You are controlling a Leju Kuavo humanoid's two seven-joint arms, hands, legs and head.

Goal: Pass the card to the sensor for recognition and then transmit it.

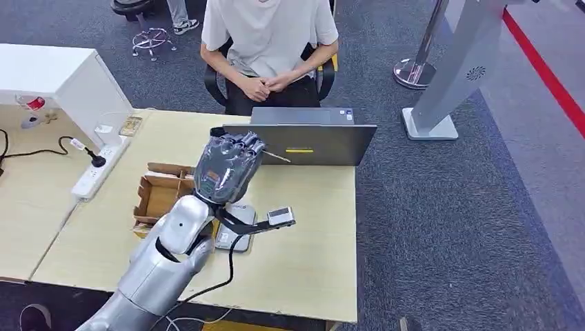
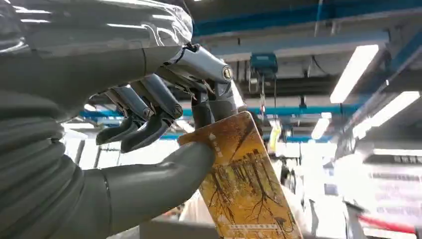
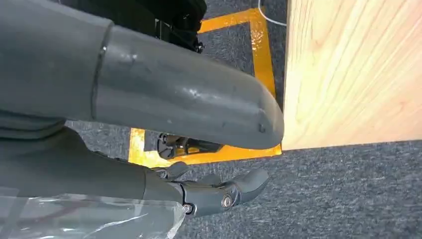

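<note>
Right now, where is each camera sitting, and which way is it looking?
Head view: high up, looking down at the table, person; left arm raised.
Left wrist view: behind the left hand, facing the ceiling; thumb and finger pinch the card.
Right wrist view: behind the right hand, hanging beside the table's edge, facing the carpet.
Shared: head and left wrist views both show the left hand.

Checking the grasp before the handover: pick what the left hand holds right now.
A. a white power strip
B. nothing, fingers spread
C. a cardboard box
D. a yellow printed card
D: the left wrist view shows the left hand pinching a yellow printed card between thumb and fingers, raised above the table.
</note>
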